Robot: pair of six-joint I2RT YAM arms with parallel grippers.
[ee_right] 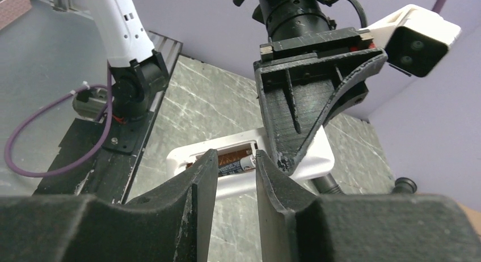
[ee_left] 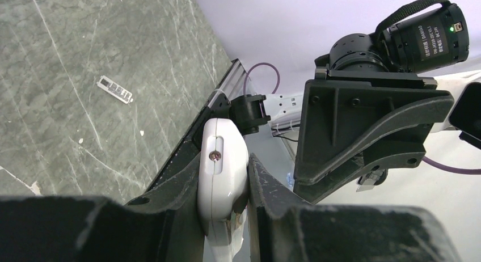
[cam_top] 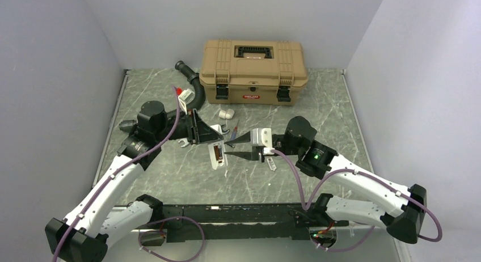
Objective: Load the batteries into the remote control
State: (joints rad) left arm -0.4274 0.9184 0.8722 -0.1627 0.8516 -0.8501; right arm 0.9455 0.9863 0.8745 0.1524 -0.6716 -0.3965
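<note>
The white remote control (cam_top: 216,156) is held off the table, clamped edgewise between my left gripper's (cam_top: 212,140) fingers. In the left wrist view the remote (ee_left: 221,171) fills the gap between the jaws. In the right wrist view the remote (ee_right: 309,160) shows its open battery compartment with a battery (ee_right: 233,165) lying inside. My right gripper (cam_top: 228,148) is open and empty, with its fingertips (ee_right: 209,160) just short of the compartment. The left gripper (ee_right: 312,97) grips the remote's far end there.
A tan toolbox (cam_top: 253,71) stands at the back, with a black hose (cam_top: 194,87) to its left. A stubby white cylinder piece (cam_top: 227,113) lies in front of the toolbox. The remote's small battery cover (cam_top: 271,164) lies under the right wrist and also shows in the left wrist view (ee_left: 115,89).
</note>
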